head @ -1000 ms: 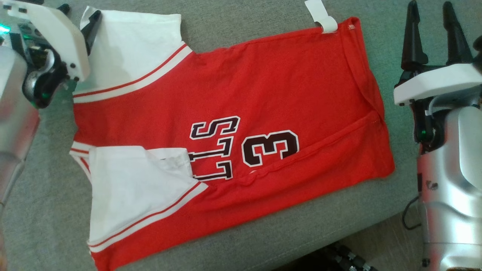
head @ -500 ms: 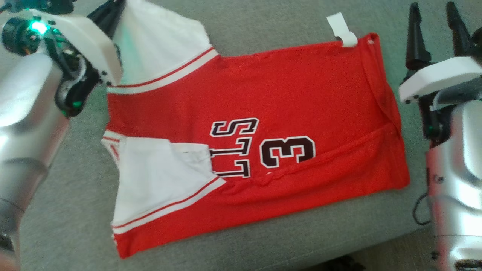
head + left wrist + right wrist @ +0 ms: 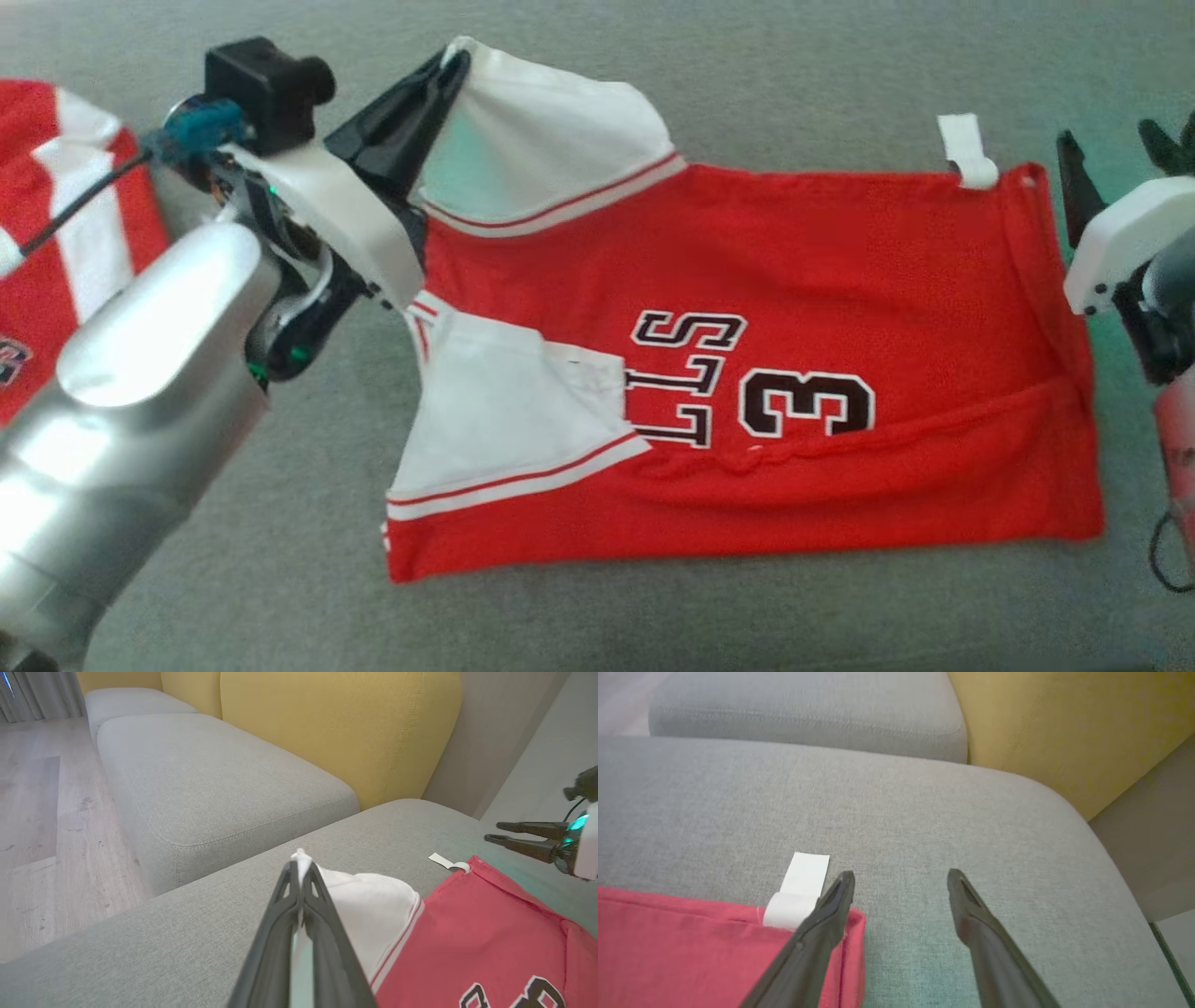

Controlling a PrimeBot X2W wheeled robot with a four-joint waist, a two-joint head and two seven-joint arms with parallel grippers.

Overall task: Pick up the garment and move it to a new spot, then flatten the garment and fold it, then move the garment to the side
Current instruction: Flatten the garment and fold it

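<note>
Grey fabric of the sofa cushion [image 3: 747, 75] carries your jersey [image 3: 840, 261], which lies spread across its middle, red, number side up, sleeves toward the left arm. The left wrist view gives you the yellow backrest [image 3: 350, 728] and wooden floor [image 3: 28, 812] beyond. The head view gives you a second red-and-white garment [image 3: 56, 187] at far left, cut off by the frame.

Your left pincer [image 3: 301, 863] is clamped tight on the tip of the far white sleeve [image 3: 541, 140], and a bit of cloth peeks past the fingertips. Your right pincer [image 3: 901, 877] stands wide apart, holding nothing. One finger is over the red hem corner, just beside the white tag [image 3: 803, 872]; you cannot tell whether it touches.

The near sleeve is folded over the lettering and hides part of it.
</note>
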